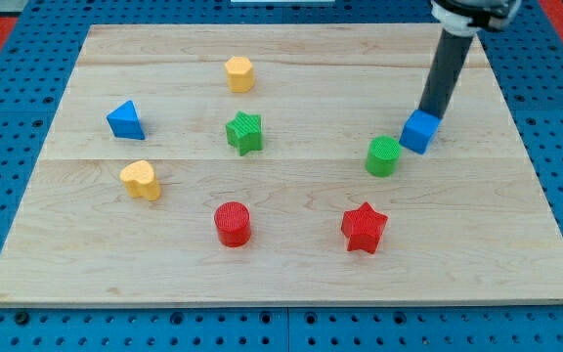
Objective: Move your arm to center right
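1. My tip (pixel 425 114) near worktop's (pixel 291 279) right edge, about mid-height, touching top-back of blue cube (pixel 418 132). No jaws fitted; plain rod only.
2. Green cylinder (pixel 383 155) just beside cube, toward bottom-left.
3. Red star (pixel 364 227) further toward bottom edge; rest well apart on left half.
4. Risk: any drift toward bottom-left likely shoves cube into cylinder. Target probably almost reached; keep motion small, rightward.

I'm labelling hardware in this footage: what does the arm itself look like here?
Only the arm's end shows: a straight, smooth dark grey rod, round in section, running up into a white-and-black collar at the view's top. My tip is plain and blunt. No cables or markings are visible.
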